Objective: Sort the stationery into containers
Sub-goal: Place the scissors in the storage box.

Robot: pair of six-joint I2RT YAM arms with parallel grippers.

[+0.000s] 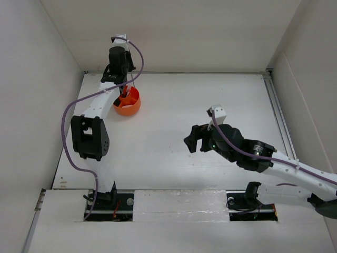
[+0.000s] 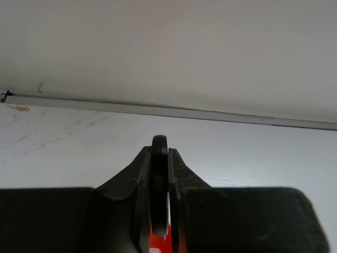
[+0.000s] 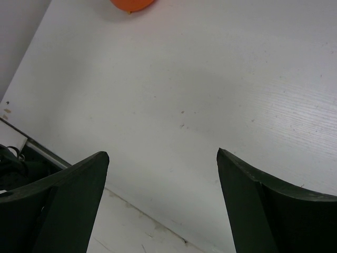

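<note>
Orange organiser [image 1: 131, 108] under my left gripper [image 1: 124, 91], which pinches a dark slim item [image 2: 159, 158]; next I must release it inside a compartment, right gripper [image 3: 162, 153] agape and empty.

**Bright, even light; near parts dark and soft**

From above, diffuse overhead light nearly washes out the white table [image 1: 210, 105], and shadows under the arms are faint and soft-edged. The side walls at 9 and 3 o'clock read greyer.

The left wrist view is dimmer, with a dull grey wall across 12 o'clock. At 6 o'clock the left gripper [image 2: 159, 155] and the thin black item [image 2: 159, 145] it pinches are underexposed and blurred.

In the right wrist view the right gripper [image 3: 162, 153] is a near-black, out-of-focus silhouette at 7 and 5 o'clock. The table grain is sharp, brightest toward 3 o'clock.
</note>
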